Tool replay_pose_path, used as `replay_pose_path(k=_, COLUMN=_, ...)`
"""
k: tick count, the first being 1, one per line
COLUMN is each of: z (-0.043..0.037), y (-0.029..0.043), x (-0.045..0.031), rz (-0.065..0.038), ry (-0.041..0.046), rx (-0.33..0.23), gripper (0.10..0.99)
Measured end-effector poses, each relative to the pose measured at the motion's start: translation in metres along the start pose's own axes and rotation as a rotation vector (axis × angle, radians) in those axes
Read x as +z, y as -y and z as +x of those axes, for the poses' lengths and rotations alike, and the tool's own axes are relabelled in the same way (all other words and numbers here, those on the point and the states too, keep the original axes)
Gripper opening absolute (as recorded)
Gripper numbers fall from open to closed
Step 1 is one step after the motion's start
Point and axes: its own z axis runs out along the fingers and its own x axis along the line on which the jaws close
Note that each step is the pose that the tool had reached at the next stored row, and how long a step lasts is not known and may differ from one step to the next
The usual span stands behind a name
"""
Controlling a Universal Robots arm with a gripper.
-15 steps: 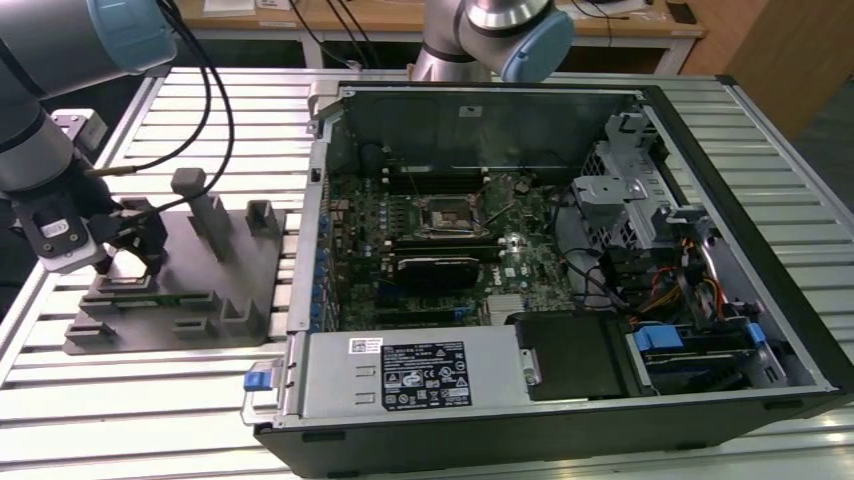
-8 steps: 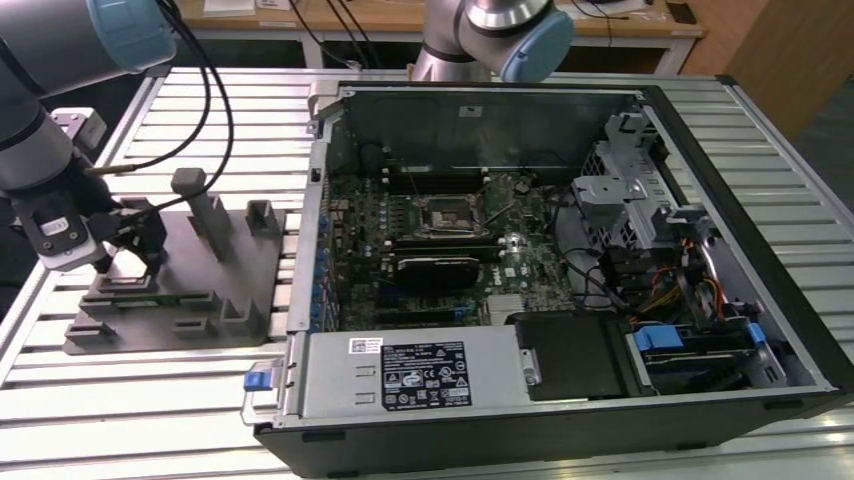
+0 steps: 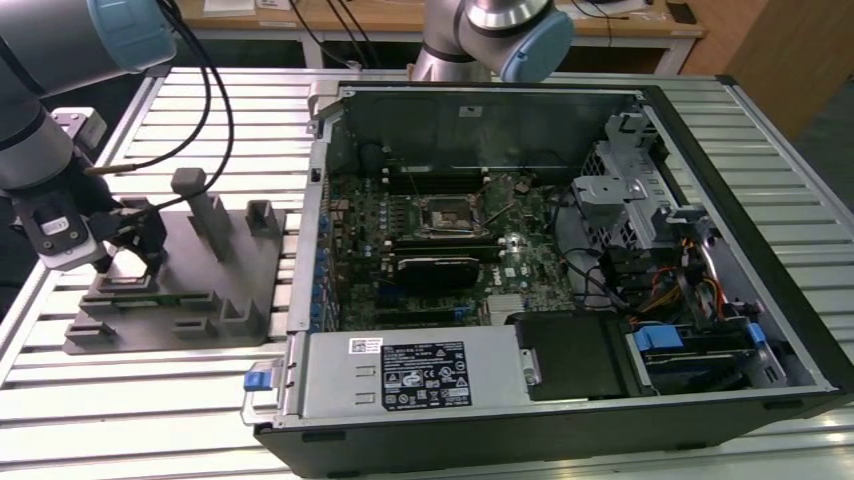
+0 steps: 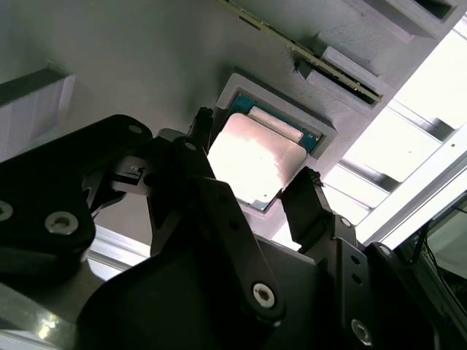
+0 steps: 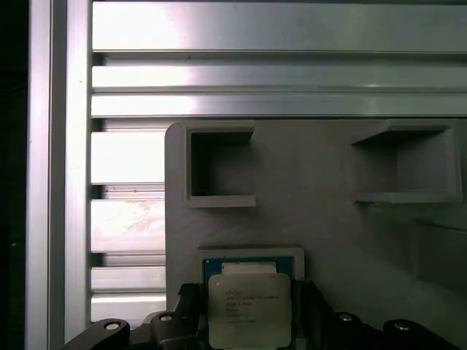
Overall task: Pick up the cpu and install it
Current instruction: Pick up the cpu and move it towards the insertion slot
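Over fixture, arm low w/ pincer astride cpu

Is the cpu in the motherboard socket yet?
No, in the first wrist view the cpu lies in a square pocket of the grey fixture.

Even overhead light is filling the exterior view: the table slats are reflecting brightly, and the computer case interior is lying in shade. In the second wrist view, glare is washing out the cpu top; the fingers are showing as dark, underexposed masses.
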Motion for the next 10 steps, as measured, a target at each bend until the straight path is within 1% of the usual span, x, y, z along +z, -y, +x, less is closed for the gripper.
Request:
replay_pose_path(k=4, z=0.0, y=-0.0001, x=0.0, rz=0.0, ry=0.0, rx=0.0, gripper=0.647)
replay_pose_path(k=5, z=0.0, y=-0.0002, x=0.0001, rz=0.0, ry=0.0001, rx=0.0, gripper=0.576)
replay_pose_path(k=10, z=0.0, y=-0.0003, x=-0.0006, rz=0.0, ry=0.0002, rx=0.0, gripper=0.576)
